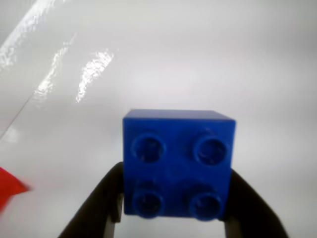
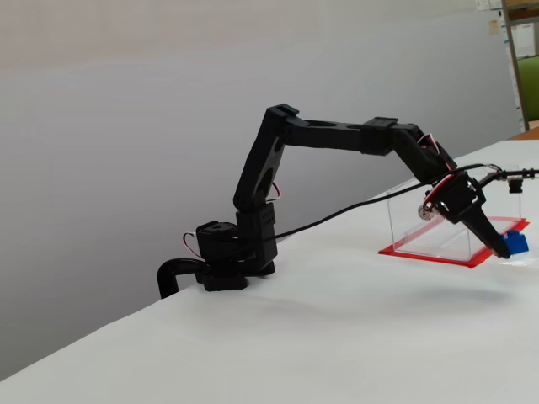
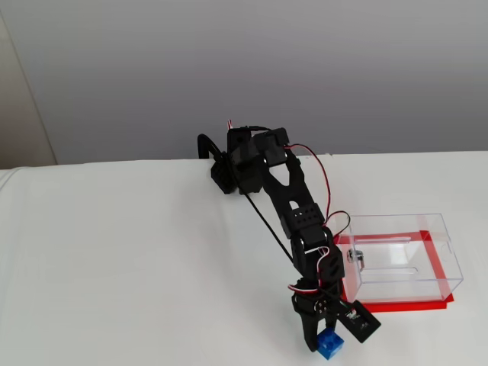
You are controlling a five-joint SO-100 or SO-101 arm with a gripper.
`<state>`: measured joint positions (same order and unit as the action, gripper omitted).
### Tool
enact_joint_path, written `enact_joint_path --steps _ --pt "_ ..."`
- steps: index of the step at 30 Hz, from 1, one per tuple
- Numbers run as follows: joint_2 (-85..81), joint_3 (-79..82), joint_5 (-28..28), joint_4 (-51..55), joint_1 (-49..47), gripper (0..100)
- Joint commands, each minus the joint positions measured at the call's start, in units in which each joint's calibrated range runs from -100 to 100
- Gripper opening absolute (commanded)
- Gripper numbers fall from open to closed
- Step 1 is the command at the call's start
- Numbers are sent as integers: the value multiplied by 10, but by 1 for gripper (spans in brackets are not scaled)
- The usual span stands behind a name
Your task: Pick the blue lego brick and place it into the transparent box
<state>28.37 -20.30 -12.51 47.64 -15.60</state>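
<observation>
The blue lego brick (image 1: 178, 144) fills the lower middle of the wrist view, its studs facing the camera. My gripper (image 1: 176, 198) is shut on it, one black finger pressed against each side. In both fixed views the brick (image 2: 517, 243) (image 3: 330, 344) sits at the tip of the outstretched arm, low over the white table, and I cannot tell if it touches the surface. The gripper (image 2: 508, 247) (image 3: 323, 341) is outside the transparent box (image 2: 438, 220) (image 3: 398, 258), just past its near corner. A small silver lock (image 3: 355, 258) sits on a wall of the box, which stands on a red base plate (image 3: 404, 306).
A corner of the red base plate (image 1: 7, 191) shows at the left edge of the wrist view. The arm's base (image 2: 227, 265) is clamped at the table's edge, with a black cable (image 2: 337, 217) running along the arm. A grey wall stands behind the table.
</observation>
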Motion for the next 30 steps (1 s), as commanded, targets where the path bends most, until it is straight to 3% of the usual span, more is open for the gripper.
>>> enact_joint_path --steps 1,30 --pt "-90 -24 0 4 -14 14" --pt "-551 245 1 8 -41 14"
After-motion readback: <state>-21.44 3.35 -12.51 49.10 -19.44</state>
